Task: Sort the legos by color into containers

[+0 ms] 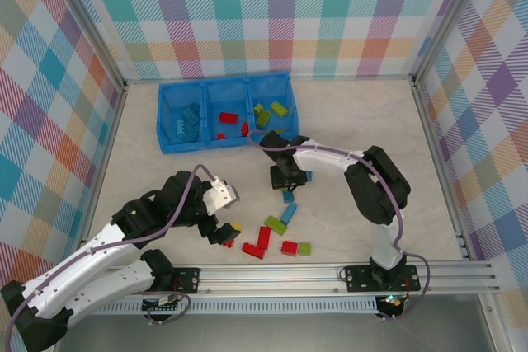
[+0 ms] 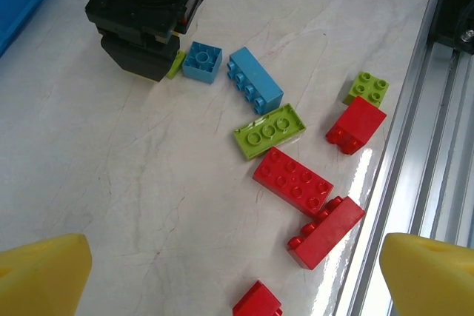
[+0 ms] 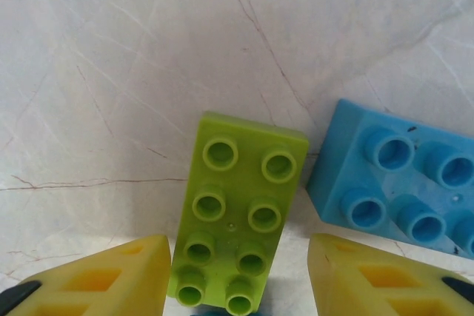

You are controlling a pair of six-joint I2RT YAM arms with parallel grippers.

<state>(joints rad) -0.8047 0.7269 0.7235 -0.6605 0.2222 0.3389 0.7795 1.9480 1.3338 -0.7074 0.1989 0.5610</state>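
On the bench in front of you, the right arm reaches forward and bends in toward the middle, its wrist turned straight down so the right tool (image 1: 286,188) stands just above the surface near the loose bricks. In the right wrist view, this tool (image 3: 237,283) has its yellow fingers (image 3: 96,279) apart, one on each side of a lime green brick (image 3: 233,227) lying flat with its studs up. There is a visible gap on the right side, so nothing is clamped yet. A blue brick (image 3: 400,190) lies just beside the green one. The left arm lies low and stretched diagonally from the near left corner, with the left tool (image 1: 224,231) hovering at the near edge of the pile. From the left wrist view, you can see its fingers (image 2: 41,275) spread wide, holding nothing. Below it the remaining legos (image 2: 292,179) are scattered: red ones nearest, a green plate (image 2: 269,131) and a small green brick (image 2: 366,88), and two blue ones (image 2: 255,79) next to the right tool's black body. At the far side, the blue containers (image 1: 162,121) already hold bricks, with blue in the left compartment, red in the middle and green in the right.
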